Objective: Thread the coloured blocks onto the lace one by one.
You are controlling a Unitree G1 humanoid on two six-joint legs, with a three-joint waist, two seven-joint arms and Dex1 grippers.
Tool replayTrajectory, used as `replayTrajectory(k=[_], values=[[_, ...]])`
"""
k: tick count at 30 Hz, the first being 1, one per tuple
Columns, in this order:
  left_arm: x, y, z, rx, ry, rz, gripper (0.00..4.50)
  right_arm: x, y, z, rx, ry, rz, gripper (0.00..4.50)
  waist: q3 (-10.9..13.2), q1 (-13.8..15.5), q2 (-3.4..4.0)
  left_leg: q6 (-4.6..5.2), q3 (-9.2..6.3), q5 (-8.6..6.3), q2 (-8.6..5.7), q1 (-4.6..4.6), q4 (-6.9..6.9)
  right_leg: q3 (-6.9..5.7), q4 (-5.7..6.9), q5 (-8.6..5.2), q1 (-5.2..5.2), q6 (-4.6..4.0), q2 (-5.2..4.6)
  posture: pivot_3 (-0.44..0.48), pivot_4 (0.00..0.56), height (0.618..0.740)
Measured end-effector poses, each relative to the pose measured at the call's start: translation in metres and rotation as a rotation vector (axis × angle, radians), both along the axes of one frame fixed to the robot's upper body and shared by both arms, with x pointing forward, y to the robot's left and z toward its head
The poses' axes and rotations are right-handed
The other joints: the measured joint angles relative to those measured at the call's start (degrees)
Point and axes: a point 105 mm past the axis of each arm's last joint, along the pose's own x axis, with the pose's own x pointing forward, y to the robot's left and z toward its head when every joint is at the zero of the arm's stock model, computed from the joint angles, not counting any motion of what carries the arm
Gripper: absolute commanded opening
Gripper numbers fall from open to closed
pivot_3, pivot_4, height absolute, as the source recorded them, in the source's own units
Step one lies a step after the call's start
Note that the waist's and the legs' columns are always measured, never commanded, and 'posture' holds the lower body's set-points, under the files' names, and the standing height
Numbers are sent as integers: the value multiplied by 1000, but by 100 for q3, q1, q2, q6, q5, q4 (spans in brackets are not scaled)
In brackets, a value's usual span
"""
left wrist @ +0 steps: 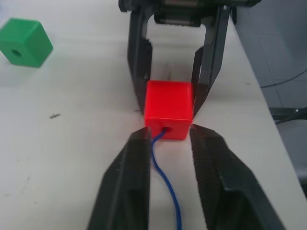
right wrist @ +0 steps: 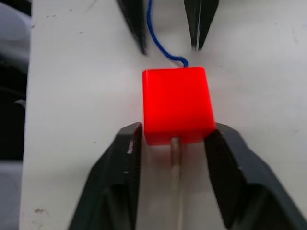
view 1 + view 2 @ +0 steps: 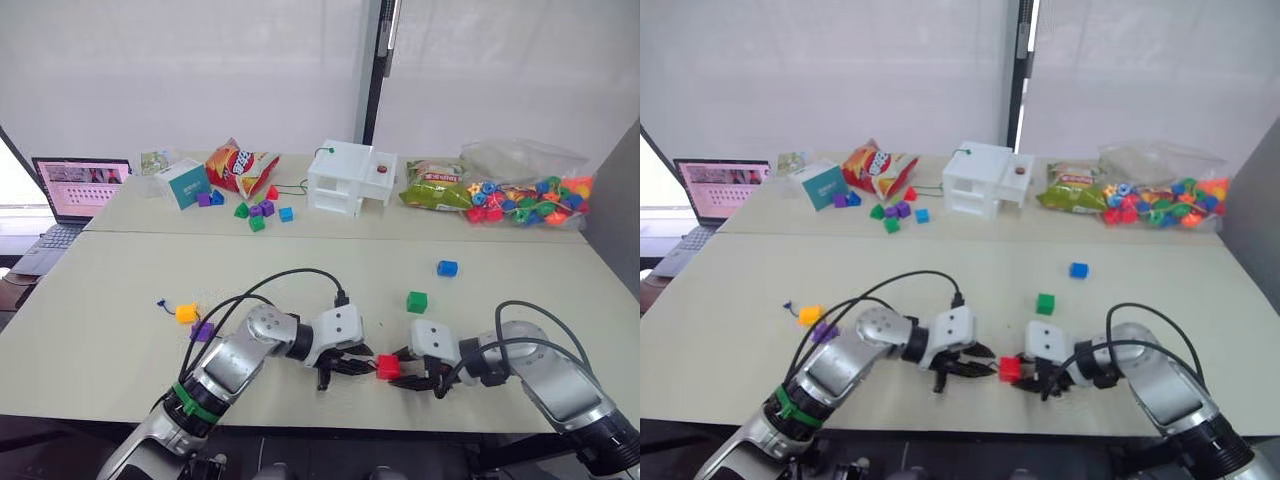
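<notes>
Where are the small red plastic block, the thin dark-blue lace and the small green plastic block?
small red plastic block (image 2: 176, 103), right wrist view, top face.
thin dark-blue lace (image 1: 165, 181), left wrist view, mid-cord.
small green plastic block (image 3: 417, 301), left eye view, top face.

Soft daylight came evenly through the white blinds (image 3: 180, 70), leaving only faint shadows on the table (image 3: 120, 290). The red block (image 2: 176, 103) glowed overexposed, its faces washed out.

No readable text anywhere on the worktop.
You can see printing on the red snack bag (image 3: 240, 167), the green packet (image 3: 437, 186), the teal box (image 3: 184, 183) and the laptop screen (image 3: 80, 186), but none of it is legible to you here.
</notes>
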Motion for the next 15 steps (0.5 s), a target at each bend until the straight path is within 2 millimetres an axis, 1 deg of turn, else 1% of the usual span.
replayTrajectory(k=[3, 4, 6, 9, 12, 15], values=[[-1, 4, 1, 9, -8, -4, 3445, -1, -3, 2, 1, 7, -27, 4191, 0, 17, 0, 0, -1, 0, -2, -6, 0, -3, -2, 0, -3, 0, -3, 0, 150, 740], [-2, 6, 1, 14, -4, -6, 3475, -3, -5, 2, 3, 18, -34, 4467, 0, 26, 0, 0, -2, 0, -4, -9, 0, -4, -3, 0, -4, 0, -5, 0, 150, 740], [-1, 3, 1, 7, -8, -7, 3475, -9, -8, 2, 1, 35, -41, 4467, 1, 45, 0, 0, -2, 0, -7, -13, 1, -5, -4, 0, -6, 1, -8, 0, 150, 740], [3, -10, -9, 18, -28, -15, 3475, -16, -19, 2, -26, 48, -54, 4467, 1, 75, -1, 1, 0, 0, -10, -21, 6, -6, -10, 2, -8, 4, -8, 0, 150, 740], [1, -32, -21, 4, -30, -34, 3475, -17, -28, 2, -42, 42, -64, 4467, 1, 84, -1, 1, -1, 0, -11, -26, 9, -6, -11, 2, -9, 4, -7, 0, 150, 740], [0, -49, -27, 3, -69, -51, 3475, -15, -32, 1, -40, 25, -68, 4467, 2, 76, -3, 1, 0, 0, -10, -30, 11, -5, -12, 2, -12, 5, -4, 0, 150, 740]])
